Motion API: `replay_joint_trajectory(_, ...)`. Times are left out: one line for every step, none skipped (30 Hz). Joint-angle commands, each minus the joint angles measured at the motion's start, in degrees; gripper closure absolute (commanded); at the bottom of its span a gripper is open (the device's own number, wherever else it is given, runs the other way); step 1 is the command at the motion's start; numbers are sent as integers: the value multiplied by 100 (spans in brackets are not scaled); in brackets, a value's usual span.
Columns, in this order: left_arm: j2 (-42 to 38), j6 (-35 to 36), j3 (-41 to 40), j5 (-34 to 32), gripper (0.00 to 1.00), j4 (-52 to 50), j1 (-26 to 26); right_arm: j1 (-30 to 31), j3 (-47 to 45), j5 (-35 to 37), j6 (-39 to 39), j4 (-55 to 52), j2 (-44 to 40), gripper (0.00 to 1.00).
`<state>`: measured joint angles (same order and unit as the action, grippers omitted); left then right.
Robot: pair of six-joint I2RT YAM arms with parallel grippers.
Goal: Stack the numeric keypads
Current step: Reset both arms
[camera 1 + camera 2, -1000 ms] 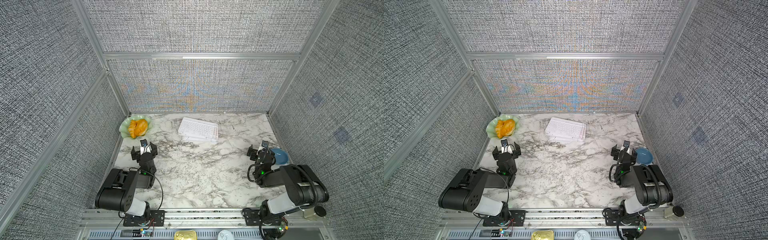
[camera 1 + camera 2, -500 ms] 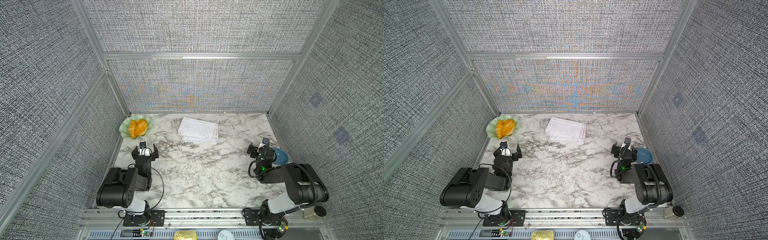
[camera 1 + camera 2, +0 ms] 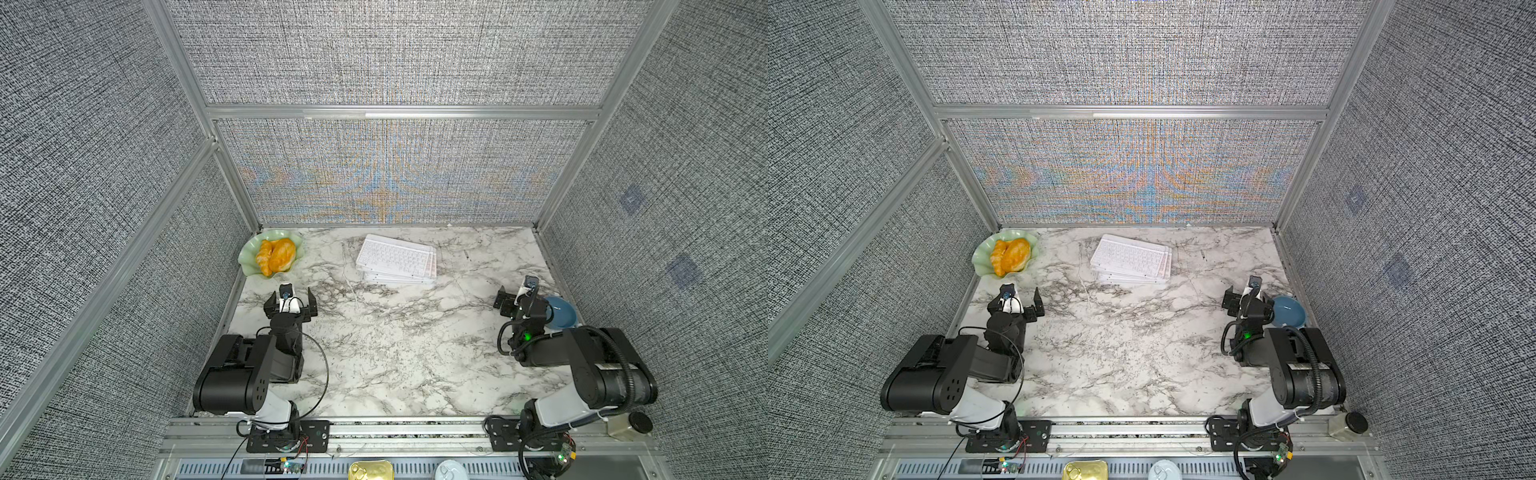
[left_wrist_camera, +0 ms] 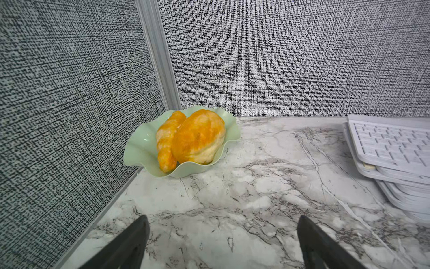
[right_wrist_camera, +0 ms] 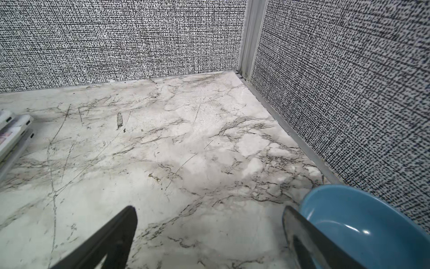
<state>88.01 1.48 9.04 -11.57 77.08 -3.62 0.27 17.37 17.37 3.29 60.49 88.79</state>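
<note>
Marble-patterned tabletop (image 3: 395,353), enclosed by grey fabric walls. Keypads (image 3: 397,258) lie in one slightly fanned pile at 12 o'clock near the back wall, with a white-keyed one on top. Left claw (image 3: 291,296) at 9 o'clock: spread wide, holding nothing, well apart from the pile. Right claw (image 3: 1246,298) at 3 o'clock: spread wide, holding nothing, just beside a blue bowl (image 3: 563,311). Green dish (image 3: 249,262) with pastries (image 3: 276,257) at 10 o'clock.
</note>
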Motion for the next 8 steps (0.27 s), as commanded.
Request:
replay_joint_trajectory(6,-7,26,41,1,135,3,-1,12,-14,5,42,-17,1)
replay_joint_trajectory(6,-4,20,41,1,125,6,4,6,-18,5,48,-13,1)
replay_joint_trajectory(6,-7,23,41,1,132,12,8,3,-15,5,42,-12,1)
replay_joint_trajectory(17,-7,35,41,1,123,8,5,12,-19,5,44,-15,1)
replay_joint_trajectory(15,-5,45,41,1,123,3,7,7,-15,5,46,-17,1)
replay_joint_trajectory(21,-7,43,48,1,118,9,8,8,-19,5,52,-15,1)
replay_joint_trajectory(20,-7,39,44,1,127,1,8,8,-22,5,51,-16,1)
replay_joint_trajectory(9,-7,32,43,0,132,2,8,10,-22,5,46,-14,1)
